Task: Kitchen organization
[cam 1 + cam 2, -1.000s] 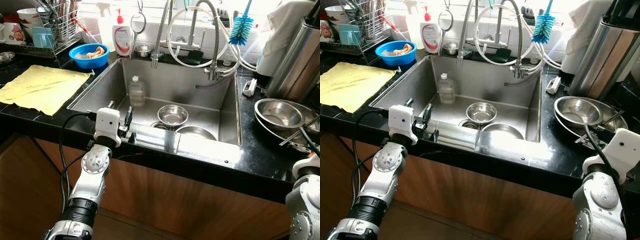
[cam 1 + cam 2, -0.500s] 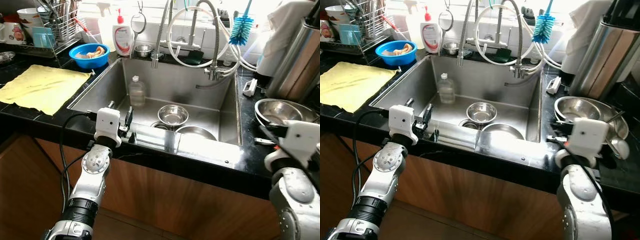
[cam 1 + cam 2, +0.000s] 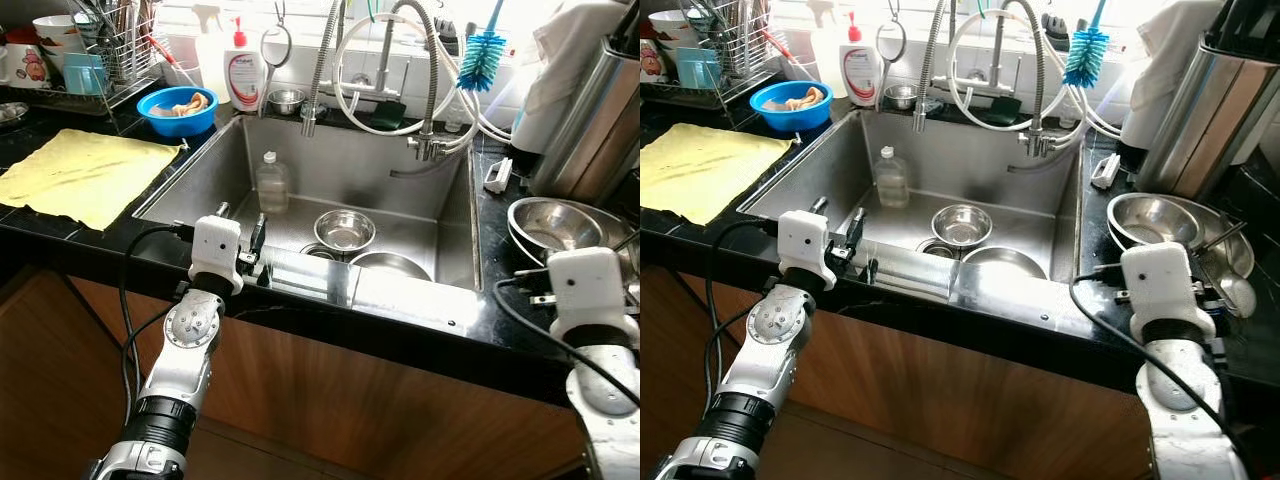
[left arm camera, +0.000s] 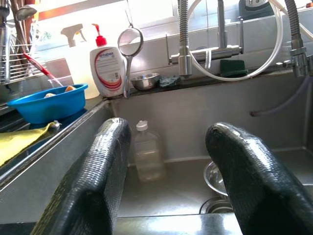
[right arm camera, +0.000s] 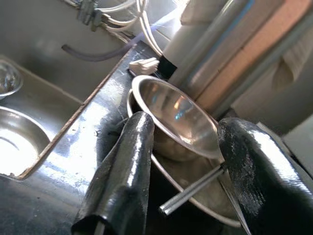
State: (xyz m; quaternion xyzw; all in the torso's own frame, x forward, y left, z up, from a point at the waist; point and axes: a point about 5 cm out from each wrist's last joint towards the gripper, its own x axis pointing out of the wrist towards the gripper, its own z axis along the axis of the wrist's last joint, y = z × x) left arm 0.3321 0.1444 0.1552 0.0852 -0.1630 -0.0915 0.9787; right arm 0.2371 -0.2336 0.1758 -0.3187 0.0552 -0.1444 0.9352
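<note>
The right gripper (image 5: pixel 183 196), fingers spread wide, lines up on the stacked steel bowls (image 3: pixel 556 228) on the counter right of the sink (image 3: pixel 455 250) (probably the next pickup), while the left gripper (image 4: pixel 168 181), also open and empty, rests at the sink's front edge.

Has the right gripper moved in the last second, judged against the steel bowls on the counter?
Yes. The right gripper has moved from the bottom right corner and now sits, open, just in front of the steel bowls beside the sink.
</note>
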